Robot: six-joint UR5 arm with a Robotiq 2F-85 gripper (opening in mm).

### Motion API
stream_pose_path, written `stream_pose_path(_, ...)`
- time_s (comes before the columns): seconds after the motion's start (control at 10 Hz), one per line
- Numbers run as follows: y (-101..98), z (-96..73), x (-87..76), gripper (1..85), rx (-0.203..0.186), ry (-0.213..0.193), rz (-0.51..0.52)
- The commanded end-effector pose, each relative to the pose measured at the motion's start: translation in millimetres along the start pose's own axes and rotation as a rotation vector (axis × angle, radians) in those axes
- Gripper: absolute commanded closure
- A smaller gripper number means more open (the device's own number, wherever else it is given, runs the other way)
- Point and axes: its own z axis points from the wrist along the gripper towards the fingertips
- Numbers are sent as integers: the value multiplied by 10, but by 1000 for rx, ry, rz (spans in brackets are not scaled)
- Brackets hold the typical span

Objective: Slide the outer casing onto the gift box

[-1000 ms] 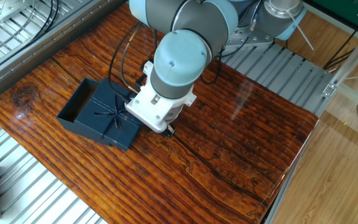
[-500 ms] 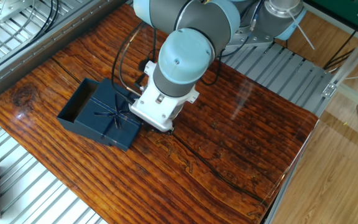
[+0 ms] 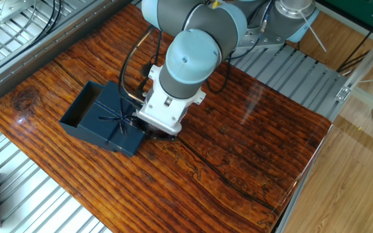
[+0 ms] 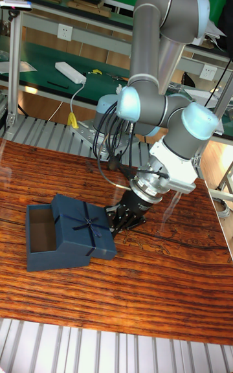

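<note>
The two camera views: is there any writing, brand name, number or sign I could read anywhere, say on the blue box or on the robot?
No legible text in either view.
Navy blue square sleeve with the thin ribbon bow: no print visible.
Navy blue shallow tray with the brown cardboard lining: no print visible.
Grey and pale blue robot arm: no logo or number shows.
White wall socket: no readable marking.

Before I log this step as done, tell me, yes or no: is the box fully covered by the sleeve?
No. In the tall fixed view the box sticks out of the ribboned sleeve, its brown inside open.
</note>
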Motion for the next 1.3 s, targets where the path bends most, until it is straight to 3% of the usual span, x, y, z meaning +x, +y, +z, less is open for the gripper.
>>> stream_pose_path(0.0, -190, 68, -7, 847, 58, -27, -44)
stream_pose_path(0.5, -180, -51, 68, 847, 50, 10, -49)
stream_pose_path(0.8, -342, -164, 83, 847, 114, 35, -67)
stream_pose_path(0.9, -439, -191, 74, 847, 153, 40, -75)
stream_pose_path(1.2, -548, -298, 98, 847, 186, 66, -85)
